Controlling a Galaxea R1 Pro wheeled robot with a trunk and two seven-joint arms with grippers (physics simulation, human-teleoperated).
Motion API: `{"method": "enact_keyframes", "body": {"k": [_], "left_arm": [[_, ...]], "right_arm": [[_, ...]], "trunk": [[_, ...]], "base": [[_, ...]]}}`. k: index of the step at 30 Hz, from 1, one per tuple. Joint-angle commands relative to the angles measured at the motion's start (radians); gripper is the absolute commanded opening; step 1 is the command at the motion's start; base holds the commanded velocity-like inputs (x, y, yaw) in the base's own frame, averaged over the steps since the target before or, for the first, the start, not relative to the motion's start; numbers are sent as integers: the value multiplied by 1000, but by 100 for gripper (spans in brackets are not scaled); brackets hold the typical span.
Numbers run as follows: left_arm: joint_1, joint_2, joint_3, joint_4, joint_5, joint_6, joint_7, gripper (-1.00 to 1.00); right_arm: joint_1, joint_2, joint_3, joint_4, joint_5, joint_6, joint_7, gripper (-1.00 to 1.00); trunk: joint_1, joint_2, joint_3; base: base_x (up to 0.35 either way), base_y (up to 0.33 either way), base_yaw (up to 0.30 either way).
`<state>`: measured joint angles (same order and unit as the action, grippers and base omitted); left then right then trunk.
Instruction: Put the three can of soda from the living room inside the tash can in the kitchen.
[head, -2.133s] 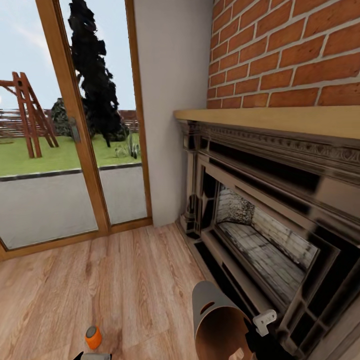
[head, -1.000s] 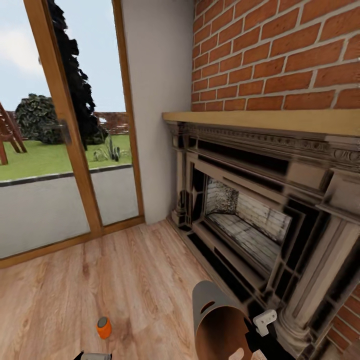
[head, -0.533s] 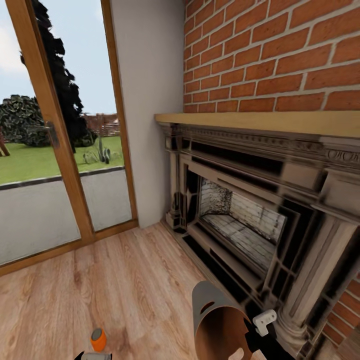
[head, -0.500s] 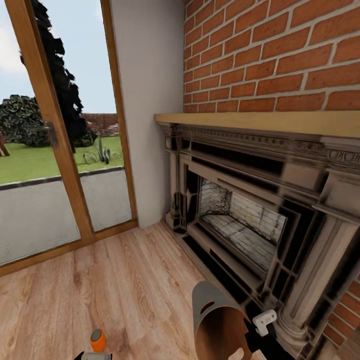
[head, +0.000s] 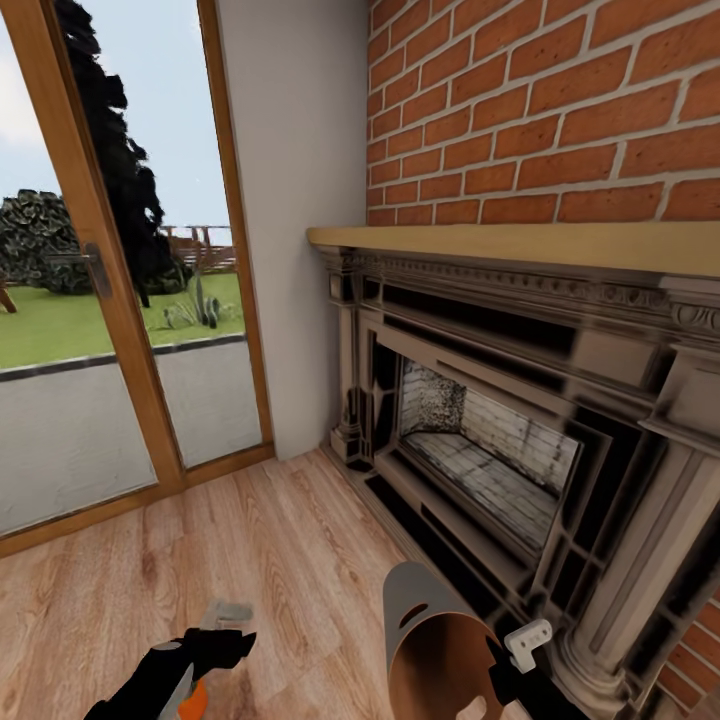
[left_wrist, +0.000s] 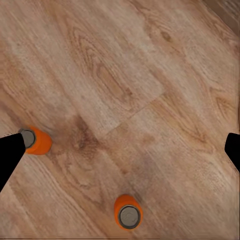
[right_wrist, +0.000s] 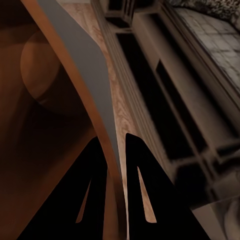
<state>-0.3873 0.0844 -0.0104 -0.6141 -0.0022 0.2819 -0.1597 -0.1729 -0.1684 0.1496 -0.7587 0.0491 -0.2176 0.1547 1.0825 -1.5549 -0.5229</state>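
Left arm now reaches out over floor (head: 280, 560). Left gripper (left_wrist: 120, 145) spread wide above 2 orange cans (left_wrist: 128, 212), maybe both standing. Right gripper (right_wrist: 116, 145) pinches tash can (head: 430, 640) rim. Next: drop down, grab 1 can.

We see even, bright daylight coming through the glass doors (head: 120, 300), with no glare on the plank floor (head: 280, 560). Shadows are faint. The fireplace (head: 520, 440) carving smears toward the head view's edge. Up close, the trash can (right_wrist: 45, 100) interior looks dim and soft.
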Motion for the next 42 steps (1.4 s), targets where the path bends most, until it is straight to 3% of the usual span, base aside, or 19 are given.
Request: {"method": "enact_keyframes", "body": {"k": [1, 5, 9, 22, 28, 36, 42], "left_arm": [[-18, -1, 0, 22, 0, 9, -2, 100], [-65, -3, -1, 118, 2, 30, 0, 100], [-79, -4, -3, 152, 2, 35, 2, 100], [-87, -3, -1, 177, -1, 37, -8, 100], [-87, -3, -2, 178, -1, 31, -8, 100], [-87, -2, -6, 178, -1, 27, -8, 100], [-87, -2, -8, 178, 2, 26, -9, 100]], "right_arm": [[0, 0, -1, -2, -5, 0, 5, -100], [0, 1, -1, -2, -6, 1, 6, -100], [0, 1, -1, -2, -6, 2, 6, -100], [-1, 20, -4, -21, -10, 7, 16, -100], [-1, 22, -6, -106, -16, 24, 17, -100], [-2, 44, -7, -302, -17, 225, 18, -100], [-2, 48, -11, -542, -17, 420, 20, -100]], "trunk": [[0, 0, 0], [0, 0, 0], [11, -21, -9], [61, -112, -50], [84, -154, -69], [115, -210, -94], [138, -252, -113]], "base": [[6, 0, 0], [3, 0, 0], [1, 0, 0], [0, 0, 0], [0, 0, 0], [0, 0, 0], [0, 0, 0]]}}
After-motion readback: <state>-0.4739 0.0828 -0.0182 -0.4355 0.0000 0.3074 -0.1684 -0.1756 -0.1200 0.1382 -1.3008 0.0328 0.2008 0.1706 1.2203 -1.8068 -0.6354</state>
